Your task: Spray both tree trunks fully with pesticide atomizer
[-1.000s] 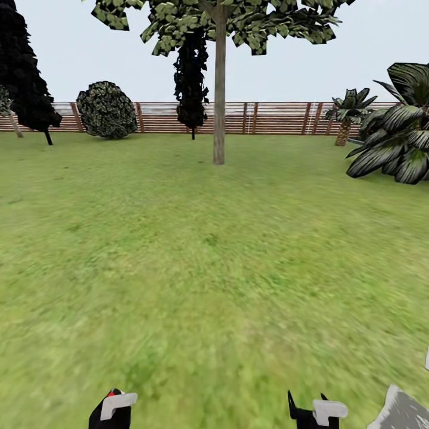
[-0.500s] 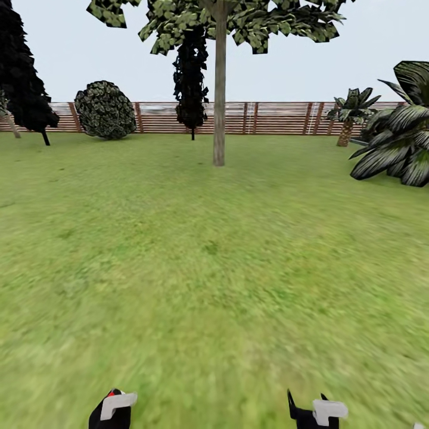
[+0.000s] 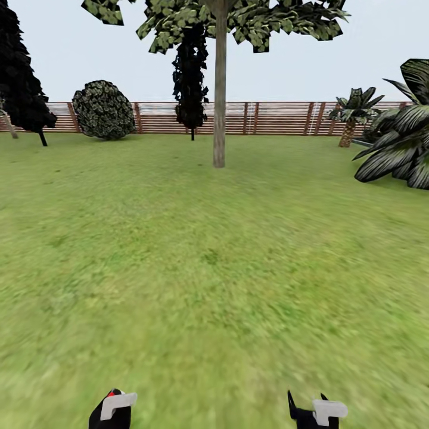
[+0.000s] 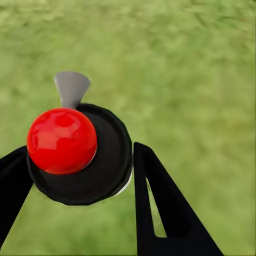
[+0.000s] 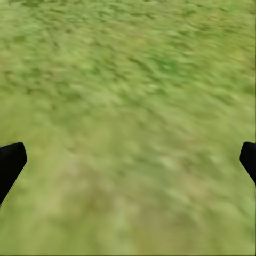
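The pesticide atomizer [image 4: 80, 160], a black round body with a glossy red ball on top and a grey spout, sits between the two black fingers of my left gripper [image 4: 80, 154], which is shut on it. In the head view the left gripper [image 3: 113, 409] is at the lower edge with a bit of red showing. My right gripper [image 3: 313, 411] is low beside it; the right wrist view has its fingertips [image 5: 12, 160] wide apart over bare grass, open and empty. One tree [image 3: 219, 24] with a pale grey-brown trunk [image 3: 219, 101] stands straight ahead across the garden lawn [image 3: 214, 268].
A brown slat fence [image 3: 280, 118] closes the far side. A round bush [image 3: 104, 110] and near-black trees [image 3: 190, 77] stand along it at left and centre. A small palm [image 3: 351, 113] and a big striped-leaf plant [image 3: 402, 143] are on the right. Open grass lies between me and the trunk.
The whole head view has shifted as the camera moved forward over the lawn; a grey patch at the lower right has left the picture. Both grippers keep their places in the view.
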You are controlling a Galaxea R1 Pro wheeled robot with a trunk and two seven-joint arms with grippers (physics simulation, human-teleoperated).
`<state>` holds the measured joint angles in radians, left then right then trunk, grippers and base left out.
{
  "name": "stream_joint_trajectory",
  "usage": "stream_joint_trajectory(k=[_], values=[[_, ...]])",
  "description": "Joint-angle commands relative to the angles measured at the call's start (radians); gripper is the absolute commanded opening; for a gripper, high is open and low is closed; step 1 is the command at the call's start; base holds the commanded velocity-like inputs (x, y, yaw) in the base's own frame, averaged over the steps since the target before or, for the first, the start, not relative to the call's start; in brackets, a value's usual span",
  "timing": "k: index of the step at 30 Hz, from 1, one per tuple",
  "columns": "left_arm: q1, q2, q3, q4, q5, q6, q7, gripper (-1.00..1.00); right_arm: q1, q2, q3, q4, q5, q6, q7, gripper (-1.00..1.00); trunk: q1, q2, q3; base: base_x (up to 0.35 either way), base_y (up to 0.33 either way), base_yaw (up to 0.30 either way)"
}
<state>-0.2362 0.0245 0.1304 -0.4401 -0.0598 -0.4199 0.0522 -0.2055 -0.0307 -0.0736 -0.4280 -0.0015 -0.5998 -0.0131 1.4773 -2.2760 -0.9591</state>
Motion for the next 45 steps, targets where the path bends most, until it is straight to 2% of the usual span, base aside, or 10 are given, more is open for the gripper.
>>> stream_joint_trajectory(k=[1,45], values=[[0.0,0.0,0.0,0.0,0.0,0.0,0.0,-1.0,0.0,0.0,0.0,0.0,0.0,0.0,0.0,1.0,0.0,0.0,0.0,0.339,0.0,0.0],[0.0,0.0,0.0,0.003,0.0,0.0,0.0,-1.0,0.0,0.0,0.0,0.0,0.0,0.0,0.0,1.0,0.0,0.0,0.0,0.339,0.0,0.0]])
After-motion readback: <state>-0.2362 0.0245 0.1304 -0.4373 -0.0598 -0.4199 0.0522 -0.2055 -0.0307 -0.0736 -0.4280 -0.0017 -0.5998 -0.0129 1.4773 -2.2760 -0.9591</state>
